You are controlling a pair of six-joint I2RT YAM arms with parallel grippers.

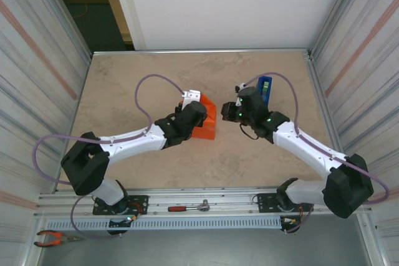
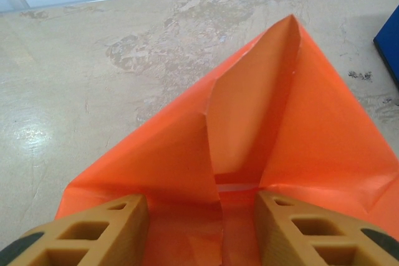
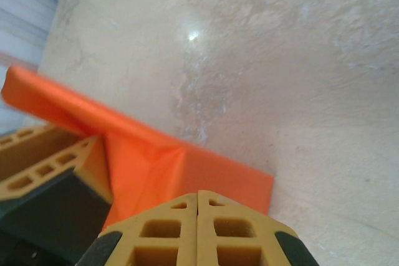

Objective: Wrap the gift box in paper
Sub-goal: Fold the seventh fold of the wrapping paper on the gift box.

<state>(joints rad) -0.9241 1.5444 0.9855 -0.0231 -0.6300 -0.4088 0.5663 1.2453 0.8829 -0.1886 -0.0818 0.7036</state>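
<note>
Right now the box [image 1: 208, 126] sits mid-desk [image 1: 143, 73], slightly left of centre. It's covered by the orange paper [image 2: 324, 141], so no pink shows. Left gripper [image 2: 201, 219] is down on it from the near-left, roughly half open. Its tan fingers [image 2: 106, 228] are apart with paper under and between them. The sheet spreads out past both fingers, so nothing is clamped in the jaws. On the left wrist cam the paper forms a triangular flap with its tip pointing far. Two creased edges meet at a seam running back toward the gripper. A short pale strip crosses that seam just ahead of the fingers; can't tell if it's tape. Right gripper [image 3: 198, 219] is fully closed, fingers pressed together, holding nothing, just right of the box. Can't tell whether it touches the paper. Its cam shows one left-gripper finger [image 3: 37, 160] against the paper's raised edge. Blue dispenser [image 1: 265, 87] stands upright to the far right of the box, right beside the right wrist. Red-handled ratchet [image 1: 181, 208] lies on the near rail between the arm bases.
</note>
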